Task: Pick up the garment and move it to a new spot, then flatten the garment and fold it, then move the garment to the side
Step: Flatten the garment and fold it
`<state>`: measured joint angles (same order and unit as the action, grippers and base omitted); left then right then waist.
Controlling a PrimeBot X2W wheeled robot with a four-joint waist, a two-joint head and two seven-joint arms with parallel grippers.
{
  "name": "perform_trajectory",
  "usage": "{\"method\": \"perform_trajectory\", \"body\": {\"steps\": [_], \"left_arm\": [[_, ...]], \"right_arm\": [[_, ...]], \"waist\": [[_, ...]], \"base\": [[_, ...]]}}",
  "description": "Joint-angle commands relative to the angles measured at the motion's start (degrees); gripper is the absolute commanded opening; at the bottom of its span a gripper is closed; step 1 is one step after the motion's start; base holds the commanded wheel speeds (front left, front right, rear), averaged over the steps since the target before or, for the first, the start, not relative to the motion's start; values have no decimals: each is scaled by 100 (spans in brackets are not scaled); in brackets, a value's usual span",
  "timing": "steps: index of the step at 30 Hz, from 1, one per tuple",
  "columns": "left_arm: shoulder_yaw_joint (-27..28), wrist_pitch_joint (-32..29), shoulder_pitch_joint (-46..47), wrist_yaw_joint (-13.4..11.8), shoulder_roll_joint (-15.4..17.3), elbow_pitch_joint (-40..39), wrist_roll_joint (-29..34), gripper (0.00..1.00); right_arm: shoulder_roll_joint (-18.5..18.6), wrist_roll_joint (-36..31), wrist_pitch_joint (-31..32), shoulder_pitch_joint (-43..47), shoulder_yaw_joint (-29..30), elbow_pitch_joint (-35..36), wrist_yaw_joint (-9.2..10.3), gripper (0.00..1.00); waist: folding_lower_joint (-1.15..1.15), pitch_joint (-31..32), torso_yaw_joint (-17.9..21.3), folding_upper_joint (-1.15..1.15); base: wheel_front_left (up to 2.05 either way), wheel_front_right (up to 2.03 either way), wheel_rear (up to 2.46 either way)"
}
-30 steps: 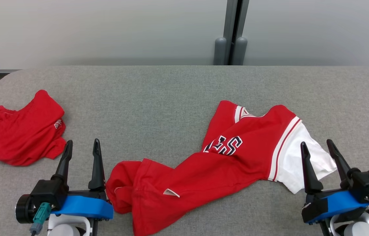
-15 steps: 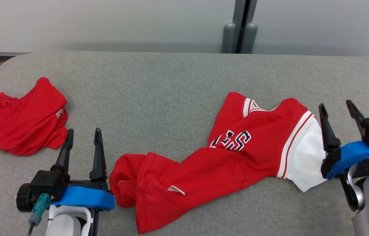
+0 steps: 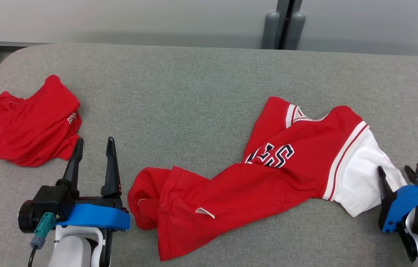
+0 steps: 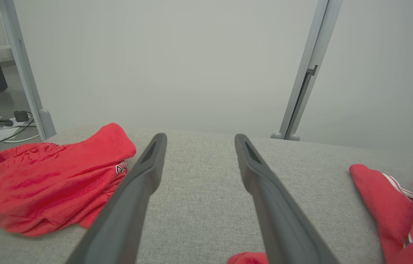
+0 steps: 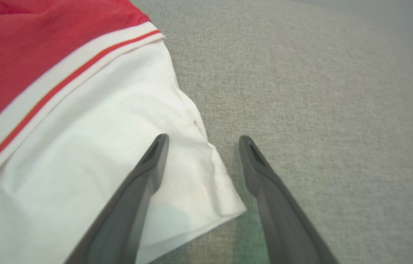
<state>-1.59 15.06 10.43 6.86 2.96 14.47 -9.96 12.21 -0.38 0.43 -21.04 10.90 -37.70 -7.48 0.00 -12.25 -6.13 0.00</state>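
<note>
The garment, a red jersey with dark lettering and a white sleeve, lies crumpled across the grey table from the front centre to the right. My right gripper stands open at the sleeve's outer edge. In the right wrist view its fingers straddle the white sleeve's corner, one over cloth and one over bare table. My left gripper is open above bare table, just left of the jersey's bunched hem. The left wrist view has the left gripper holding nothing, with the garment at the right.
A second red garment lies crumpled at the table's left end, also red in the left wrist view. Grey posts and a pale wall stand behind the far edge. The table's rounded left corner drops to the floor.
The head camera has tilted down and shifted. My right gripper swung outward, then came down with its tips pointing at the white sleeve's edge. The left gripper and both garments stayed put.
</note>
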Motion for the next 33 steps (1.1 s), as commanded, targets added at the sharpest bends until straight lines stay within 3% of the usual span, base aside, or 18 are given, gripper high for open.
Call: {"method": "perform_trajectory", "body": {"steps": [1,5,6,7,15,20,33], "left_arm": [[18,16,45,-4,-8,6,-8,100],[19,17,22,-36,-11,-1,-3,100],[11,16,11,-45,-11,-10,-7,100],[8,16,1,-46,-10,-14,-12,100],[29,17,-85,-64,-10,7,-41,100],[24,17,-212,-96,-9,-5,-53,100],[45,16,-239,-74,-10,-26,-13,100]], "right_arm": [[-9,66,-29,48,28,-97,-3,100],[-138,301,166,122,-72,-481,-3,100],[-158,375,214,112,-121,-558,-4,20],[-176,439,240,97,-161,-608,-4,0],[-55,802,-297,130,-231,-186,-2,0],[-61,965,-322,713,-136,629,-2,0],[-790,1205,1091,3231,1069,3896,-2,0]], "waist": [[0,6,14,0],[0,29,85,0],[0,30,109,0],[0,33,131,0],[0,131,366,0],[0,284,555,0],[0,292,830,0]], "base": [[0,0,0],[0,0,0],[0,0,0],[0,0,0],[0,0,0],[0,0,0],[0,0,0]]}}
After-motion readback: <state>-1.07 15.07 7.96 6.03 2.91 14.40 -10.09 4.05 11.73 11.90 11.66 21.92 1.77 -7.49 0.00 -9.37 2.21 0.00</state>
